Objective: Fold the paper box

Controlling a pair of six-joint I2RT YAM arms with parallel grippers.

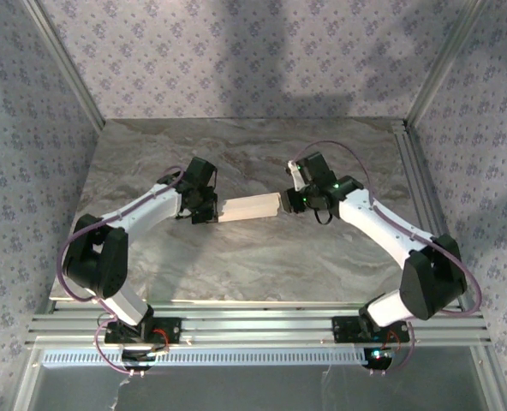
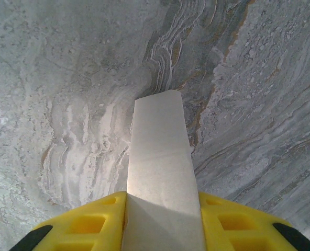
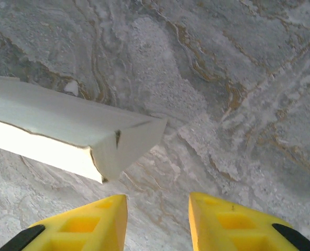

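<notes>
Left wrist: left end effector (image 2: 163,212) clamps the paper box (image 2: 159,141); top view: right end effector (image 3: 157,209) stands parted just beside it.

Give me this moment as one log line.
left gripper: shut on paper box | right gripper: open, holding nothing | table: marble-patterned

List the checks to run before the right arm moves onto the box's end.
1. Left gripper clamped on the paper box: ok.
2. Right gripper open, holding nothing: ok.
3. Box end lined up between the right fingers: not ok, it lies off to their left in the right wrist view.
4. End flap fully tucked: cannot tell.
5. Box resting on the table: cannot tell.
</notes>
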